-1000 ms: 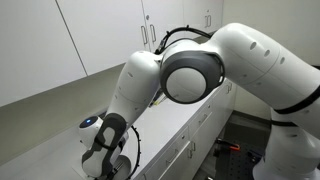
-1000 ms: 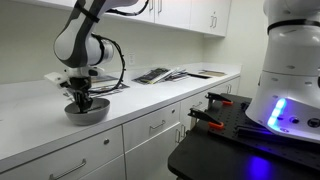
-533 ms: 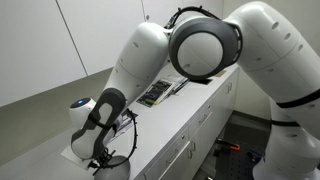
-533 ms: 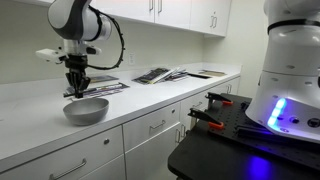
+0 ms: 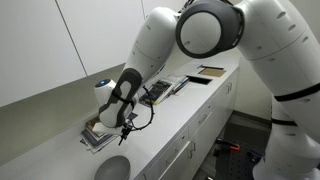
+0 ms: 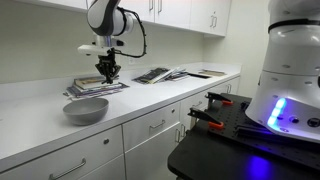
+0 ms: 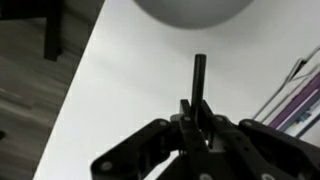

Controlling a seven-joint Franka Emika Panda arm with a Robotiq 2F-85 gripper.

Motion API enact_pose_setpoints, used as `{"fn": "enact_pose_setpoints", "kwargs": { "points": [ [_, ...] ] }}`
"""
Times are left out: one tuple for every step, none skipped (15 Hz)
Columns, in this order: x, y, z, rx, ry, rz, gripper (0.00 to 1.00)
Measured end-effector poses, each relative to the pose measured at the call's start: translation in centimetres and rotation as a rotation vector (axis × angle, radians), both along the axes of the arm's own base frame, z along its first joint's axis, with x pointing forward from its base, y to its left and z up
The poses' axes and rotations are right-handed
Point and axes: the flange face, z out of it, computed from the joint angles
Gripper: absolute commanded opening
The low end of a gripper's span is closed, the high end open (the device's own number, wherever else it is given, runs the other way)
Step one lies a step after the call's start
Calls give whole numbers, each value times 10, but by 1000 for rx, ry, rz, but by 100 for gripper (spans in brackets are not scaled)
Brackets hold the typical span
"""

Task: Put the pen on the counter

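- only the wrist view shows the dark pen [image 7: 199, 85] clearly: it is clamped between the closed fingers [image 7: 186, 112], over the white tabletop [image 7: 130, 80].
- there its long axis runs straight up the picture, with the free end toward the grey bowl [image 7: 195, 8].
- in an exterior view the fingers hang above a paper stack [image 6: 95, 88], and the pen is too small to make out.

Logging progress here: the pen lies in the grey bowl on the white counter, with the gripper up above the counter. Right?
Not quite: the pen is not in the grey bowl; the gripper is shut on it, as the wrist view shows. The gripper is indeed up above the white counter.
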Motion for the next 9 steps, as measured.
{"fn": "enact_pose_setpoints", "kwargs": {
  "points": [
    [1, -21, -6, -9, 8, -7, 3],
    [1, -39, -11, -15, 18, -11, 3],
    [1, -55, -18, -21, 28, -11, 3],
    [0, -67, -25, -25, 40, -1, 3],
    [-1, -77, -32, -29, 54, 20, 3],
    [-3, -86, -38, -34, 67, 41, 3],
    [-5, -93, -45, -38, 81, 66, 3],
    [-7, -99, -51, -41, 95, 94, 3],
    [-9, -104, -57, -43, 108, 128, 3]
  ]
}}
